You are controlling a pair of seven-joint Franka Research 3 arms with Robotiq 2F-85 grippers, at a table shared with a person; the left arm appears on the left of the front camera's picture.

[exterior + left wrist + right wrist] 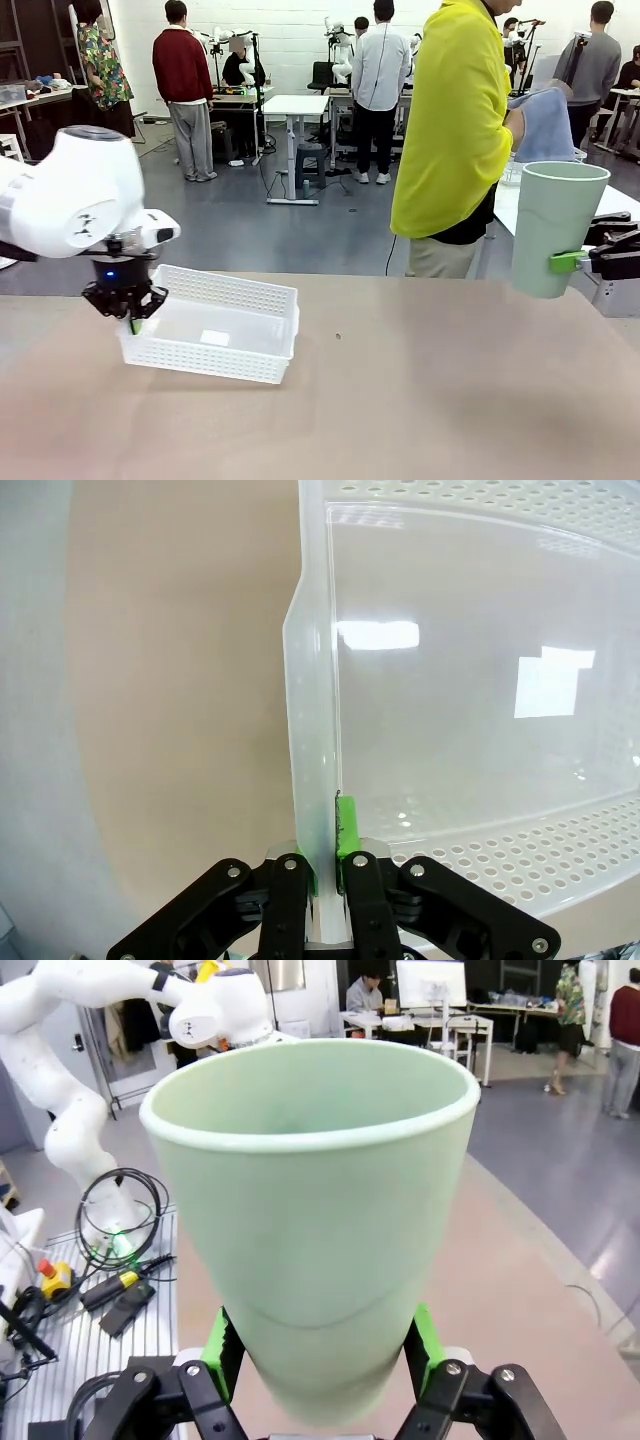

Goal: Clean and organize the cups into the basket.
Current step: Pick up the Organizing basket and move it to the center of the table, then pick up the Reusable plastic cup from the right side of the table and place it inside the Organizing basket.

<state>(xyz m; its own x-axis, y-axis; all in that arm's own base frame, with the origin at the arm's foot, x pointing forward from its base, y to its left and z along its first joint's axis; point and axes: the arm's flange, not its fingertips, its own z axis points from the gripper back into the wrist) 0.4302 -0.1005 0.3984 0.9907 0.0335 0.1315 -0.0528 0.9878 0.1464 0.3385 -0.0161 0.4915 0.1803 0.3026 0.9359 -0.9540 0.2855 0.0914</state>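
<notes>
A pale mint green cup (555, 228) hangs upright at the right edge of the front view, above the table. My right gripper (572, 262) is shut on its lower part; in the right wrist view the cup (315, 1210) stands between the green pads (424, 1332), mouth up. The white lattice basket (215, 322) sits on the table at the left, its left end raised a little. My left gripper (132, 318) is shut on the basket's left rim (312, 740), one finger inside and one outside the wall. A person in yellow holds a grey-blue cloth (545, 125) just behind the cup.
The tan table (400, 400) stretches bare between the basket and the cup. The person (455, 130) stands at the far side, right of centre. In the right wrist view, cables and a small tool (120, 1290) lie on a metal surface beside the table.
</notes>
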